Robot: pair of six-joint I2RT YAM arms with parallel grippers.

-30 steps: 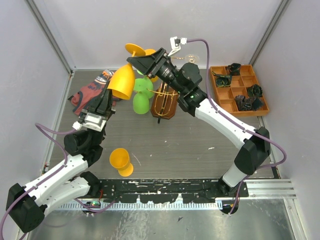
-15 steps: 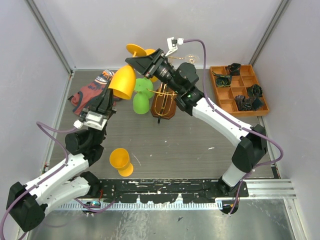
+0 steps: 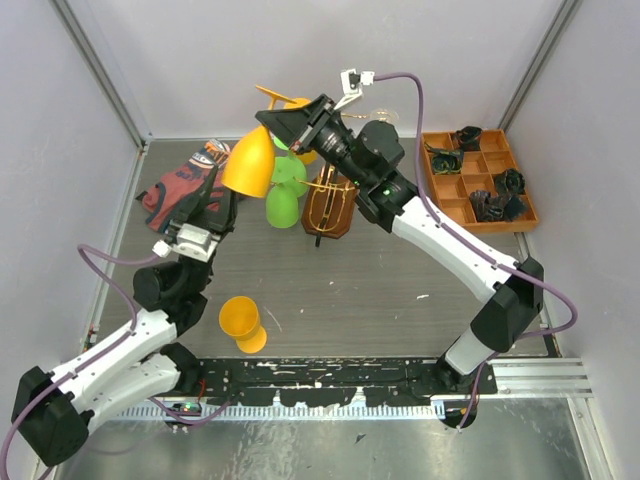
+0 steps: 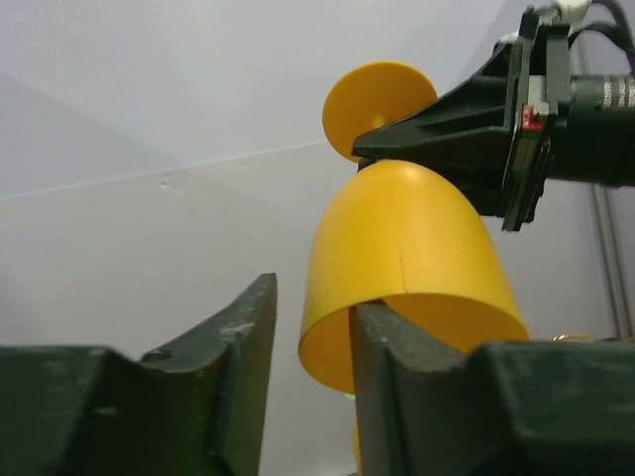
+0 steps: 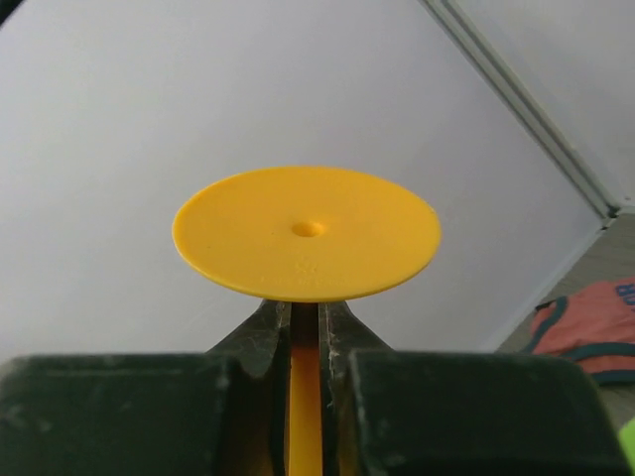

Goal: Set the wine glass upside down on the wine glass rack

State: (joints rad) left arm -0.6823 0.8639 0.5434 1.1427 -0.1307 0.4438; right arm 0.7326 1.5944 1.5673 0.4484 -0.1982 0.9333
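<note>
An orange wine glass is held upside down in the air, bowl low and round foot high. My right gripper is shut on its stem, just under the foot. My left gripper is open at the bowl's rim: one finger reaches up into the bowl's mouth, the other stands outside it. The wine glass rack, gold wire on a brown wooden base, stands right of the glass. A green glass hangs on its left side.
A second orange glass stands on the table near my left arm. A red and orange cloth lies at the back left. The brown compartment tray with dark items sits at the back right. A clear glass is behind the rack.
The right gripper has swung the glass more upright, the bowl shifting slightly right. The left gripper has moved down a little from the bowl's rim.
</note>
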